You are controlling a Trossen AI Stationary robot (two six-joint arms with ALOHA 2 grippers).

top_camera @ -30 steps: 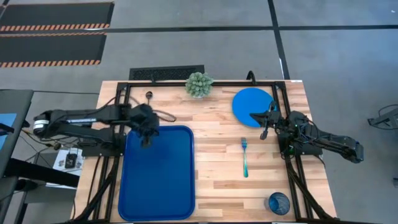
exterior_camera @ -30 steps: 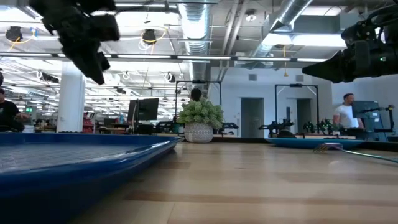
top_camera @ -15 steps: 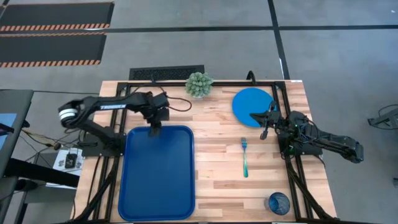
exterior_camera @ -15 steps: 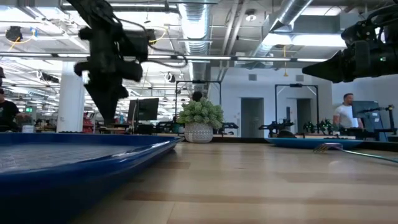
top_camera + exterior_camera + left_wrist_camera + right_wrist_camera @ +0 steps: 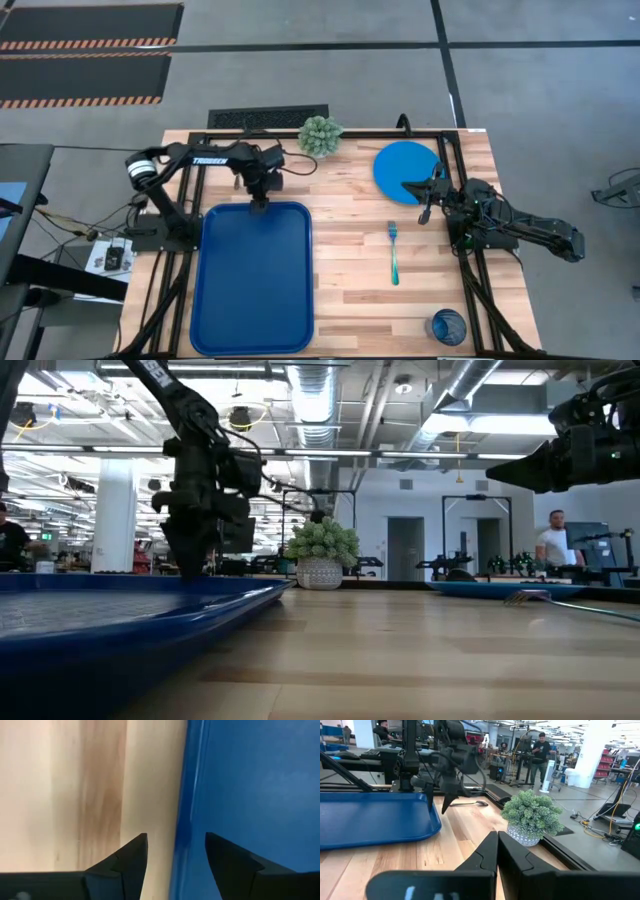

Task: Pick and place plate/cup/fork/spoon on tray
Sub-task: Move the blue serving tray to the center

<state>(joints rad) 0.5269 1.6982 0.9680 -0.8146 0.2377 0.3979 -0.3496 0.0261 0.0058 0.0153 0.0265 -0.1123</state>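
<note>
high view: the left gripper [image 5: 259,205] hangs over the far rim of the tray [image 5: 255,300], whose long axis runs from the far side of the table toward the near edge. the spoon [image 5: 240,154] lies beyond this claw, near the far rail, too small to tell which way it points. the right gripper [image 5: 424,207] sits at the near rim of the plate [image 5: 403,168]. the fork [image 5: 394,252] lies on the near side of that claw, tines toward the far side, teal handle toward the near edge. the cup [image 5: 449,326] stands well apart, by the table's near edge.

low view: the left claw comes down to the tray's far rim, beside a potted plant [image 5: 321,555]; the right arm hangs high at the side.

left wrist view: the left fingers [image 5: 127,857] stand spread, empty, straddling the tray rim [image 5: 186,820], wood on one side.

right wrist view: the right fingers [image 5: 487,852] are pressed together, pinching nothing. ahead stands the plant; farther off, the left claw points down at the tray's edge, the spoon lying on the wood just past it with its bowl toward the plant.
</note>
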